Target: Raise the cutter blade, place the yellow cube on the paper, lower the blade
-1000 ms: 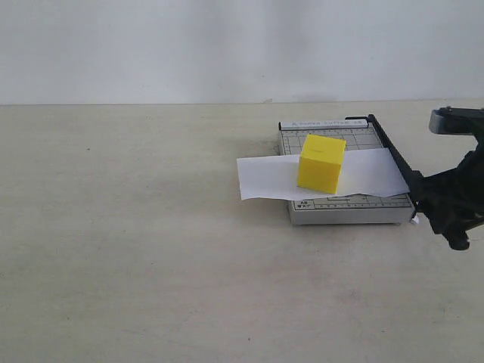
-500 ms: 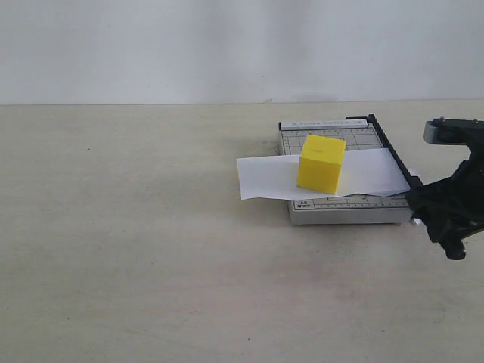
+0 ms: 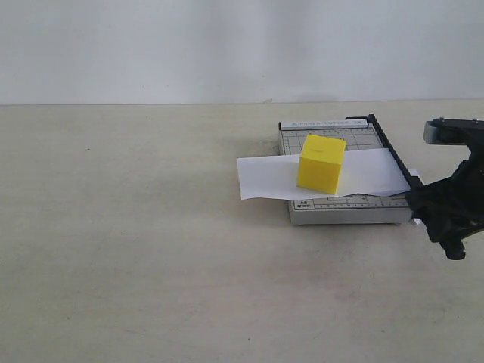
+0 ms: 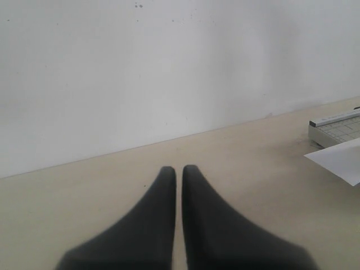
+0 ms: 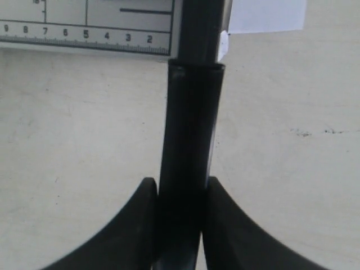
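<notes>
The yellow cube (image 3: pixel 321 162) stands on the white paper (image 3: pixel 265 178), which lies across the grey cutter board (image 3: pixel 333 134). The black cutter blade (image 3: pixel 389 151) runs low along the board's right edge. My right gripper (image 3: pixel 420 200) is shut on the blade's thick black handle (image 5: pixel 191 124) just past the board's near corner; my right gripper (image 5: pixel 180 188) has both fingers pressed against it. The board's ruler edge (image 5: pixel 84 28) and a corner of the paper (image 5: pixel 267 16) show beyond. My left gripper (image 4: pixel 179 169) is shut on nothing above bare table, with the board (image 4: pixel 337 126) and paper (image 4: pixel 340 160) off to one side.
A beige tabletop (image 3: pixel 136 249) spreads out to the left and front of the board. A white wall (image 3: pixel 227 45) rises behind it. The left arm is out of the exterior view.
My right gripper has sunk a little with the blade handle, mostly in the first half second, then held still. Cube, paper and board have not moved.
</notes>
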`<action>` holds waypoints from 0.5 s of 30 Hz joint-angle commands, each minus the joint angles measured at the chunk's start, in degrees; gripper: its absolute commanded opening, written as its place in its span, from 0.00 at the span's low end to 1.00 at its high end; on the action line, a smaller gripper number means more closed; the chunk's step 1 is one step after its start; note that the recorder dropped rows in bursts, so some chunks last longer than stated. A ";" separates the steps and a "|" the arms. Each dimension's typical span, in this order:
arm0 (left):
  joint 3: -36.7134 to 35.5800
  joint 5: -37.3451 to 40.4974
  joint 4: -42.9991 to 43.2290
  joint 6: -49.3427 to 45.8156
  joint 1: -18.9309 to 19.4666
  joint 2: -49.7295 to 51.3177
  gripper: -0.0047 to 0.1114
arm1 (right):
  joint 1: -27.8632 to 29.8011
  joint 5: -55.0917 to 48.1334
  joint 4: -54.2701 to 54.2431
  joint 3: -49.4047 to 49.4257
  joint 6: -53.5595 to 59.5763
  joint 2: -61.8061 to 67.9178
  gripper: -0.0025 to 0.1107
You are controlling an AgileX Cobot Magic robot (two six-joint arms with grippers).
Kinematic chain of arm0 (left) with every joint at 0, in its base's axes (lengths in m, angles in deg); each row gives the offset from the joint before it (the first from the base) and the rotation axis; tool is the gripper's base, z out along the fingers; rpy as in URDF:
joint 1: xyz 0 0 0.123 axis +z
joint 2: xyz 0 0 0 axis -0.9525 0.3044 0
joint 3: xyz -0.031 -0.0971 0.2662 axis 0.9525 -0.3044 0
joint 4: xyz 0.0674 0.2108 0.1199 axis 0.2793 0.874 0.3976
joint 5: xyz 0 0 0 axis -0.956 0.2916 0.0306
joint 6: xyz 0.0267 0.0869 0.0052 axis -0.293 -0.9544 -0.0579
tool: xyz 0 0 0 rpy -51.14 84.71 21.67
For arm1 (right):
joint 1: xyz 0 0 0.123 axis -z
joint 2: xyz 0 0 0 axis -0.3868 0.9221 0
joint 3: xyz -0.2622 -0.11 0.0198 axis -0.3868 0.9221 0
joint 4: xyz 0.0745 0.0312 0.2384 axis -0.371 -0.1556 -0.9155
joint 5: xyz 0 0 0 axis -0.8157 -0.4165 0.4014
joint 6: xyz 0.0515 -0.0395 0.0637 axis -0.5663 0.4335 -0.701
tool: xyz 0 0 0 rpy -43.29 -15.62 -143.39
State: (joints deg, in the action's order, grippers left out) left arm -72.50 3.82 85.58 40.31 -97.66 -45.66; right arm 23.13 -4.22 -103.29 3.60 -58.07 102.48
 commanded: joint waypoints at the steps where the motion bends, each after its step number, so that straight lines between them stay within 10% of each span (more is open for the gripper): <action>1: -0.22 0.45 -0.15 -0.26 0.12 -0.34 0.08 | -1.51 -2.63 -6.22 0.73 1.15 1.35 0.11; 8: -0.22 0.45 -0.15 -0.26 0.12 -0.34 0.08 | -1.51 -2.51 -6.22 0.73 1.25 1.35 0.54; 15: -0.22 0.45 -0.15 -0.26 0.12 -0.34 0.08 | -1.51 -4.27 -5.85 0.48 1.05 -2.24 0.55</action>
State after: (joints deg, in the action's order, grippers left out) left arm -72.50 3.82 85.53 40.31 -97.66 -45.66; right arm 22.24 -4.68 -106.47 3.83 -57.47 102.89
